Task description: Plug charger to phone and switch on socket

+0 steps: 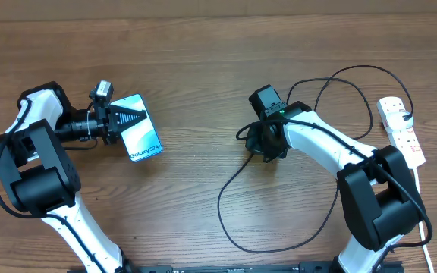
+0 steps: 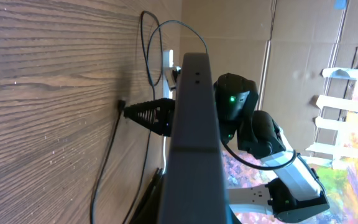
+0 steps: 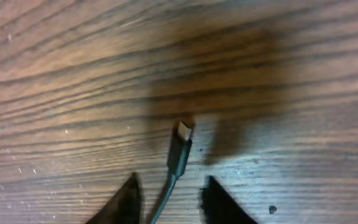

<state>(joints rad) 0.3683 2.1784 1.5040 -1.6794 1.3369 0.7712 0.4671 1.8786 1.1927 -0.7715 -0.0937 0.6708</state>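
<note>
The phone (image 1: pixel 144 135), blue screen reading "Galaxy S24", is at the left, held in my left gripper (image 1: pixel 131 117), which is shut on it. In the left wrist view its dark edge (image 2: pixel 194 124) fills the middle, beside one black finger (image 2: pixel 148 115). The charger's thin black cable (image 1: pixel 226 220) loops over the table, its black plug in the white socket (image 1: pixel 402 133) at the far right. My right gripper (image 1: pixel 266 148) is low over the table at centre, open. The connector tip (image 3: pixel 180 149) lies on the wood just ahead of the two fingertips (image 3: pixel 169 193), with the cable running between them, untouched.
The socket's white cord (image 1: pixel 425 220) runs down the right edge. The cable (image 2: pixel 104 168), the socket (image 2: pixel 168 62) and my right arm (image 2: pixel 241 106) show in the left wrist view. Both arm bases stand at the near edge.
</note>
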